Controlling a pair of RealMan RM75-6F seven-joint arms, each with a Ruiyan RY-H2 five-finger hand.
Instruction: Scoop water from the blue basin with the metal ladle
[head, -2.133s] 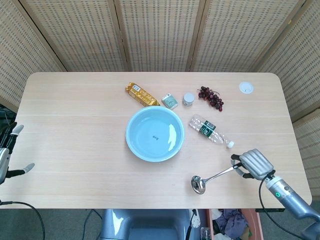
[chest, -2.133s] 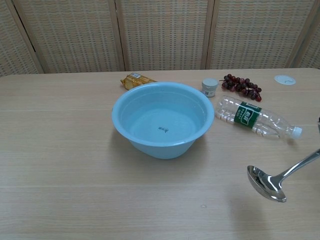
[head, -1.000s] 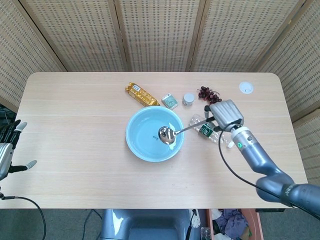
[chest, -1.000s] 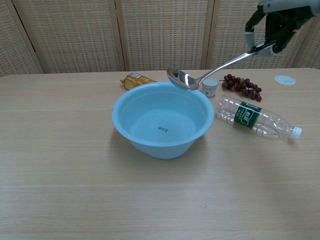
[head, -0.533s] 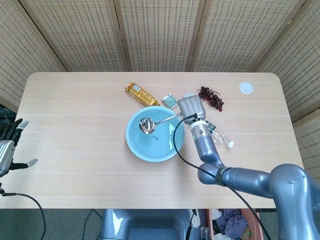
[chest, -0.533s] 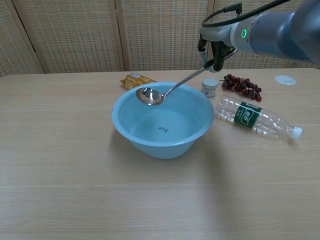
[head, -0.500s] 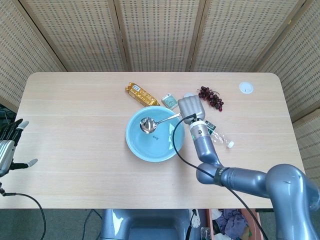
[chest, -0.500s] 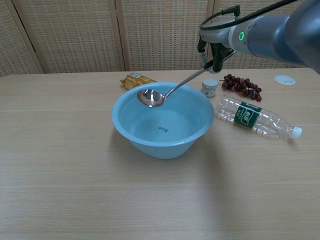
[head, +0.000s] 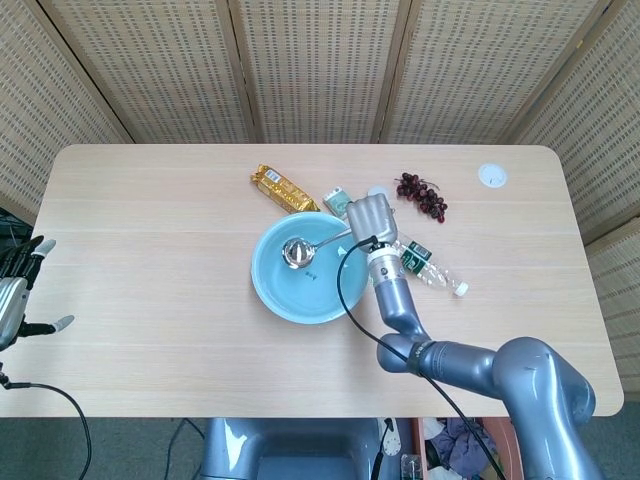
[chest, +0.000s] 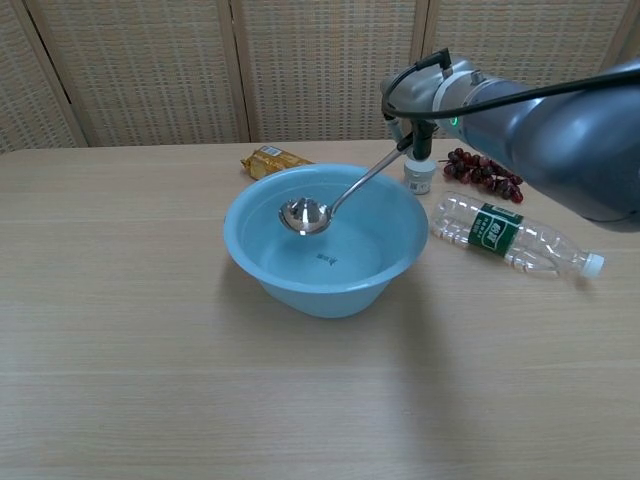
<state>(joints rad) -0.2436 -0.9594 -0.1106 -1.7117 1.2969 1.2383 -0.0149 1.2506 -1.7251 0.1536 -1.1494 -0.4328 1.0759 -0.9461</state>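
Your left hand (head: 12, 290) hangs off the table's left edge, fingers spread, holding nothing. The blue basin (head: 272, 288) sits just left of your right hand (head: 371, 219), which grips the metal ladle (chest: 304, 215), its bowl inside the basin.

Right arm (head: 470, 362): smooth grey-blue metallic casing in rounded tubular segments, glossy; a thin black cable (head: 345, 290) loops along it. Wrist (head: 380, 262): pale silver collar with a small green indicator light. Right hand (head: 368, 218): light grey, ribbed back. Left hand (head: 18, 290): dark body, pale fingertips, black cable trailing below.
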